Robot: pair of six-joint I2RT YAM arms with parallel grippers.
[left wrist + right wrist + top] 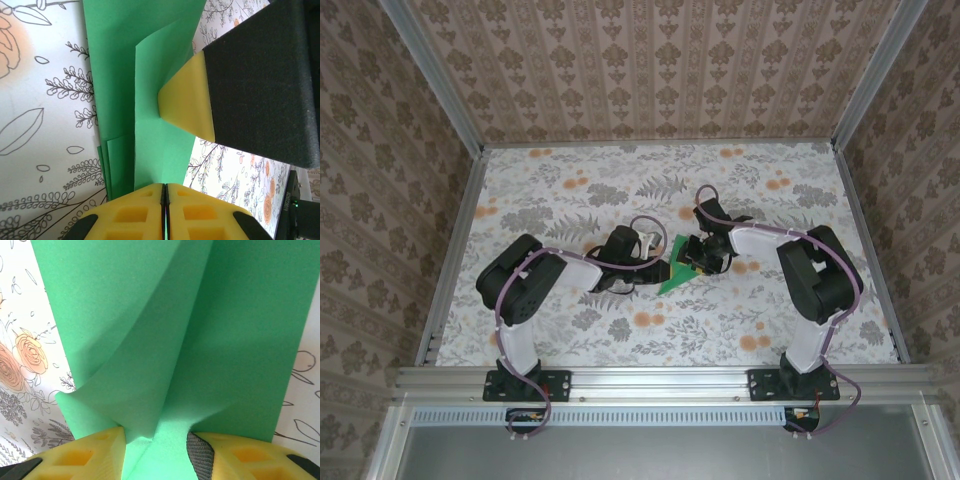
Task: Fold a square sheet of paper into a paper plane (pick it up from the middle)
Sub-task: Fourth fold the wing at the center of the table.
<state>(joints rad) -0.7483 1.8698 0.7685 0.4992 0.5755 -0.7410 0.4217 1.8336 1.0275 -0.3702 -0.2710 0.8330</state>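
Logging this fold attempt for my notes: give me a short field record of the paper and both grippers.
paper: green, partly folded, layers showing, at table centre
left gripper: nearly shut and empty, over the paper
right gripper: jaws apart, a raised fold between them
stage: not yet a plane

No writing, label, brand, number or sign can be read in any of the views. The green paper (200,330) is plain on every face that shows. The floral cloth (770,205) carries only printed flowers and leaves. The wallpaper (650,70) carries only a repeated ornament in stripes.
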